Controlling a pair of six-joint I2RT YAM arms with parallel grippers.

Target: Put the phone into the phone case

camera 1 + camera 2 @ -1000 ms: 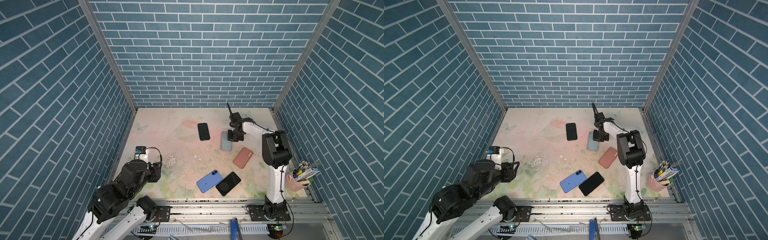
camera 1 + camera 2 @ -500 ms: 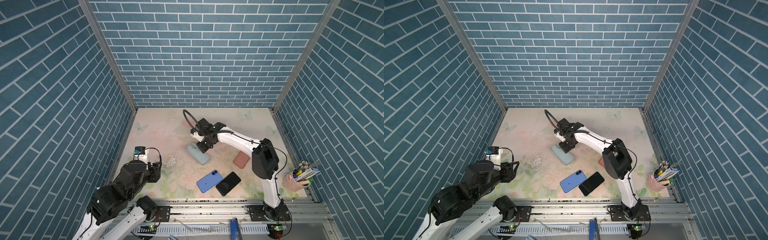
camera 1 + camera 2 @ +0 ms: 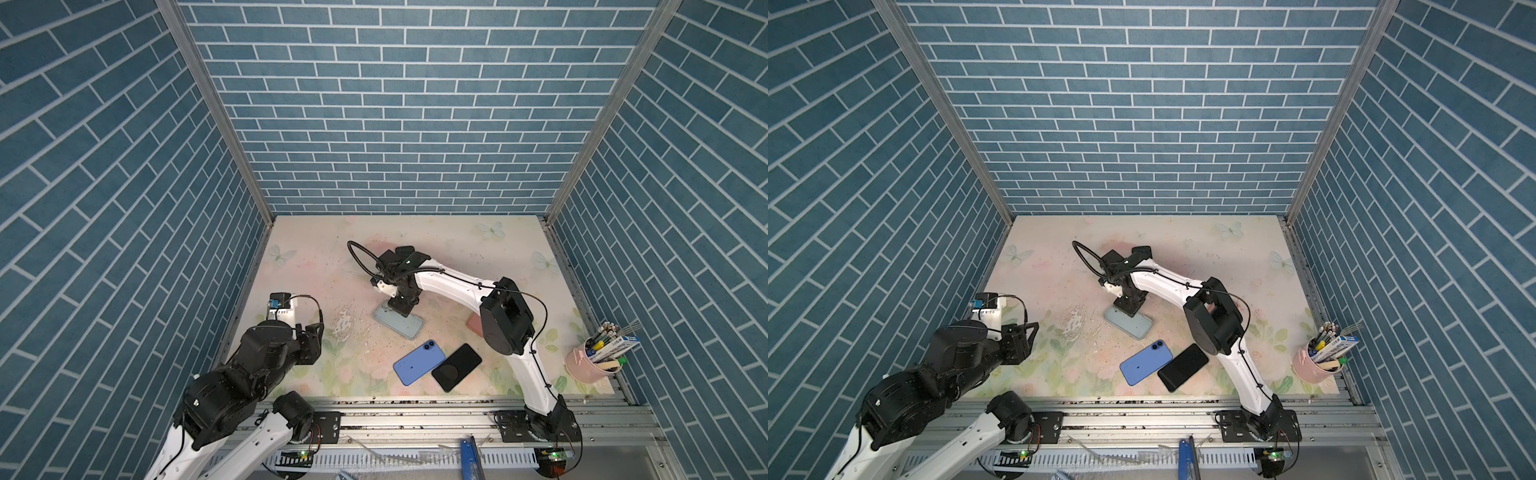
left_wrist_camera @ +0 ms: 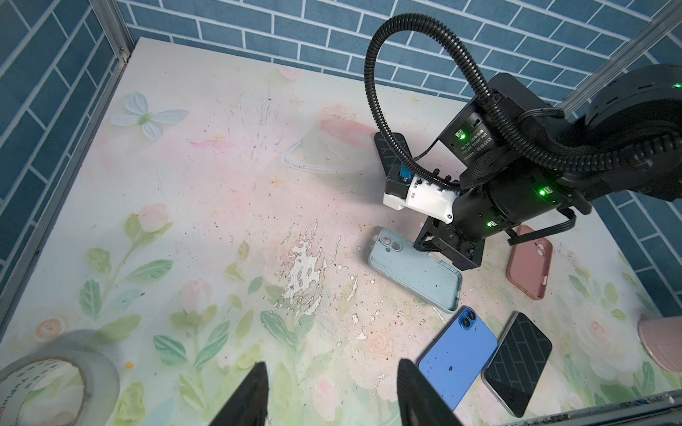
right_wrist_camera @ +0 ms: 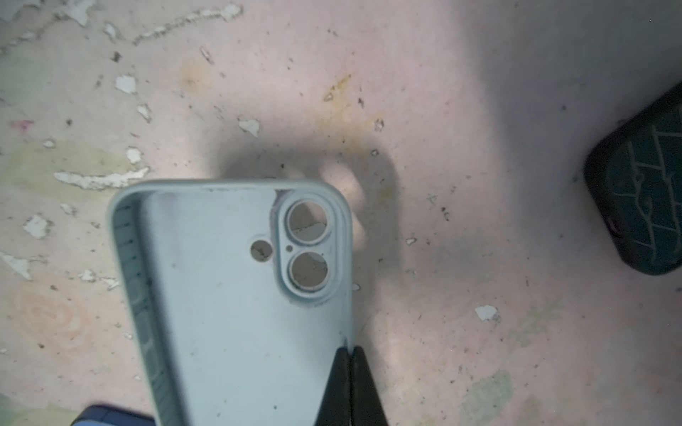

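Item one, your right claw [image 5: 348,353]: it was clenched on the side rim of the light-blue phone case [image 5: 228,295], jaws pinched tight with the thin wall between them, close to the camera cut-outs. The case lay open side up on the table [image 3: 316,266], seen in both top views [image 3: 1133,325] directly beneath that claw. Item two, the blue phone [image 3: 417,361]: back up, lenses showing, it lay near the right claw on the side toward the arm bases, just past the case's far end and apart from it. Item three, a black phone [image 3: 456,367]: touching or nearly touching the blue phone's long edge, further from the claw. Item four, a second black phone [image 4: 391,147]: behind the right claw, toward the back wall, partly hidden by the arm. Item five, a pink case [image 4: 529,262]: beside the right claw on the arm's far side. Item six, your left claw [image 4: 332,365]: released, jaws parted and empty, hovering above the table well apart from the case, with a tape roll [image 4: 55,383] close beside it.
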